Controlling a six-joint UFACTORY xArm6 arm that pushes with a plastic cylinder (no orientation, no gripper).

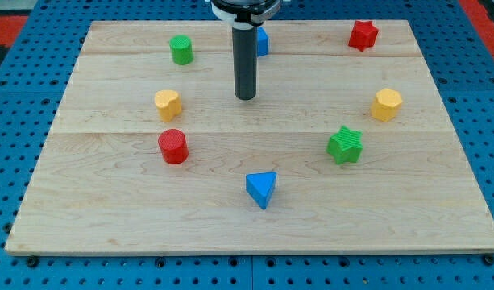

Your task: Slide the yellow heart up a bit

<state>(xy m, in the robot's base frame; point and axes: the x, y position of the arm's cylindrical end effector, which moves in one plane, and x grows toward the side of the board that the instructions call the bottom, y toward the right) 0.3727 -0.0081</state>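
Observation:
The yellow heart (168, 104) lies on the wooden board (255, 217) at the view's left, a little above the middle. My tip (246, 97) stands on the board to the right of the heart, clearly apart from it, at about the same height in the view. The rod rises from the tip to the view's top edge. Nothing touches the heart.
A green cylinder (181, 50) sits above the heart and a red cylinder (173, 146) below it. A blue block (263, 42) is partly hidden behind the rod. A red star (363, 35), yellow hexagon (385, 105), green star (345, 145) and blue triangle (261, 188) lie elsewhere.

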